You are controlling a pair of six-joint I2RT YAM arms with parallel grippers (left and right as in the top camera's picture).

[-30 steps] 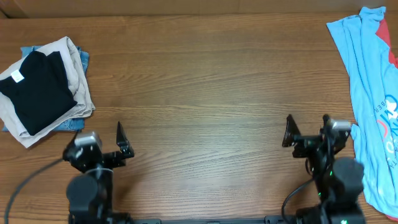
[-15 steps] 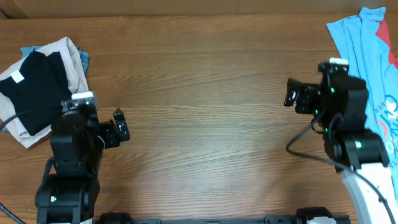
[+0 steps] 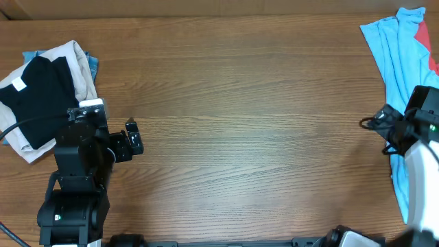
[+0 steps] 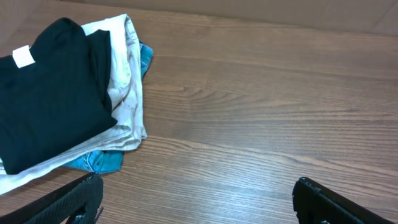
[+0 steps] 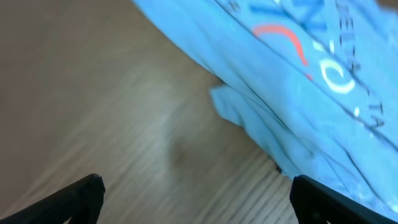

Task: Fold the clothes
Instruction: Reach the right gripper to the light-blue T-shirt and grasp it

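A light blue T-shirt (image 3: 398,62) with red and white print lies unfolded along the table's right edge; it fills the upper right of the right wrist view (image 5: 311,68). A stack of folded clothes (image 3: 44,96), black on top over beige and blue, sits at the far left and shows in the left wrist view (image 4: 56,99). My left gripper (image 3: 134,137) is open and empty, right of the stack (image 4: 196,202). My right gripper (image 3: 374,123) is open and empty, at the shirt's left edge (image 5: 196,199).
The wooden table (image 3: 233,103) spans the view. A cardboard-coloured wall (image 3: 206,7) runs along the far edge.
My right arm has swung right and nearer, from the table's middle right to the blue shirt's edge. My left arm rose toward the stack, then stayed still.
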